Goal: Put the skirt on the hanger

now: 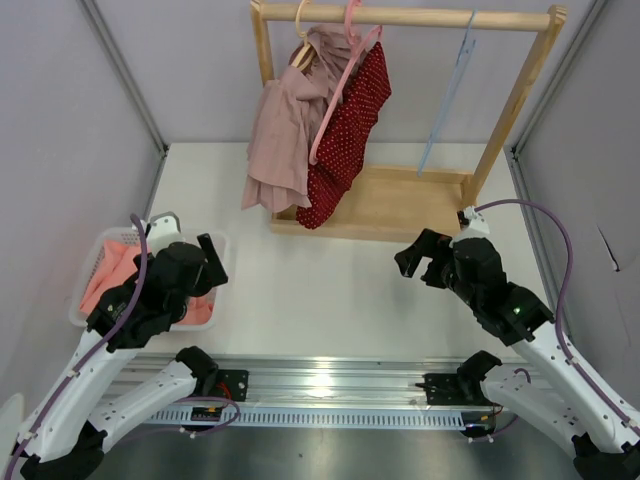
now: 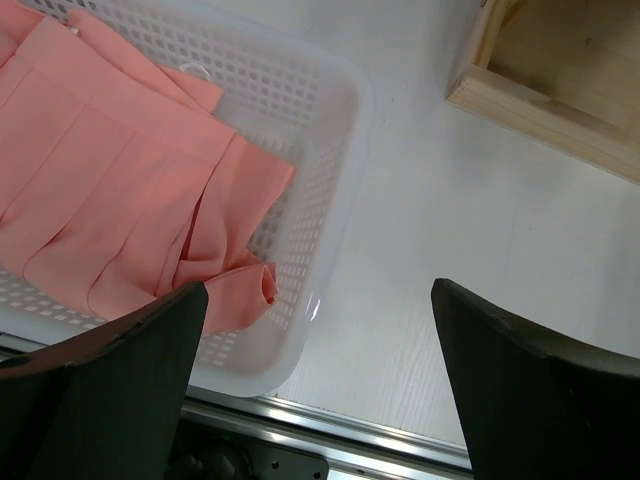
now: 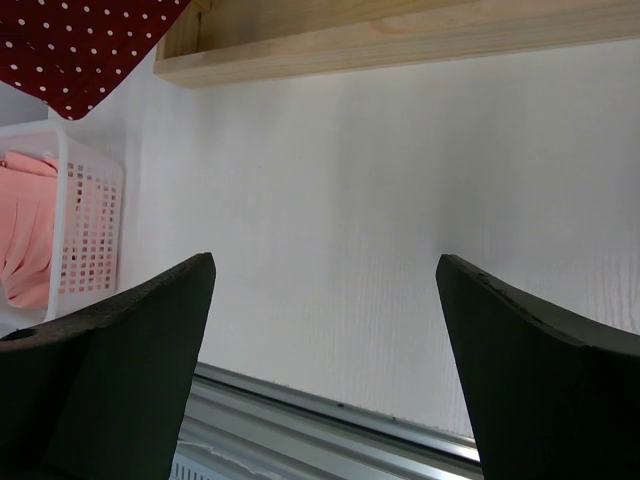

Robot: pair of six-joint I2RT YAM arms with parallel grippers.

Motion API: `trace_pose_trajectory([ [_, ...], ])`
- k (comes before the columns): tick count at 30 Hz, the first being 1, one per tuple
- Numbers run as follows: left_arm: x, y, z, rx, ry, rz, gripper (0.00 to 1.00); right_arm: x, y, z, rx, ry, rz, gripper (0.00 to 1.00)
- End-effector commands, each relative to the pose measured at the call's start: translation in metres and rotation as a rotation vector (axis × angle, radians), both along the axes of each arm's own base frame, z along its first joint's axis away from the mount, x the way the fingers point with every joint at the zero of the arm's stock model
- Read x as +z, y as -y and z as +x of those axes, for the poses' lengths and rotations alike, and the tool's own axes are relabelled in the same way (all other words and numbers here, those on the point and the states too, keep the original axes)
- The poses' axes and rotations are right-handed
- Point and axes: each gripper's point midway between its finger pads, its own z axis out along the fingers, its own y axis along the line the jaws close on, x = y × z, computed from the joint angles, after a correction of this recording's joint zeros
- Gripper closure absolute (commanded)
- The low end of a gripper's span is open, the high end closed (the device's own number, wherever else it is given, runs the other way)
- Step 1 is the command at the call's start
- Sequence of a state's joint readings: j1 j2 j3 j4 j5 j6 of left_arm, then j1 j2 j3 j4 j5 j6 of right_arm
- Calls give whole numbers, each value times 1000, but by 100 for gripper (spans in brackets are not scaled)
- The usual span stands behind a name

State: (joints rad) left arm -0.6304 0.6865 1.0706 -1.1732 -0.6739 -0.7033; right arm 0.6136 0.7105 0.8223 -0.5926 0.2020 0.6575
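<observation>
The salmon-pink pleated skirt (image 1: 110,275) lies folded in a white perforated basket (image 1: 88,262) at the table's left; it also shows in the left wrist view (image 2: 120,200) and at the left edge of the right wrist view (image 3: 25,240). The thin light-blue hanger (image 1: 448,95) hangs empty from the wooden rack's rail (image 1: 420,17) at the right. My left gripper (image 1: 210,262) is open and empty, above the basket's right rim (image 2: 345,200). My right gripper (image 1: 425,265) is open and empty over bare table, in front of the rack's base.
The wooden rack (image 1: 385,200) stands at the back centre. On it hang a dusty mauve-pink garment (image 1: 285,130) on a pale wooden hanger and a dark red white-dotted garment (image 1: 350,130) on a pink hanger (image 1: 345,85). A metal rail (image 1: 320,385) runs along the near edge.
</observation>
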Motion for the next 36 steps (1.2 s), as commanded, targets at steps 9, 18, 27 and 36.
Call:
trace_pose_trajectory([
  [9,13,1,1,14,24,-30,1,8,-10,5,48,25,5,1],
  [18,7,-28,28,218,-5,47,5,-3,-17,2,79,-12,12,1],
  [27,-61,-80,73,469,-194,-62,14,-7,-28,-2,130,-26,46,0],
  [36,-155,-114,103,675,-411,17,14,13,-31,-7,153,10,93,1],
])
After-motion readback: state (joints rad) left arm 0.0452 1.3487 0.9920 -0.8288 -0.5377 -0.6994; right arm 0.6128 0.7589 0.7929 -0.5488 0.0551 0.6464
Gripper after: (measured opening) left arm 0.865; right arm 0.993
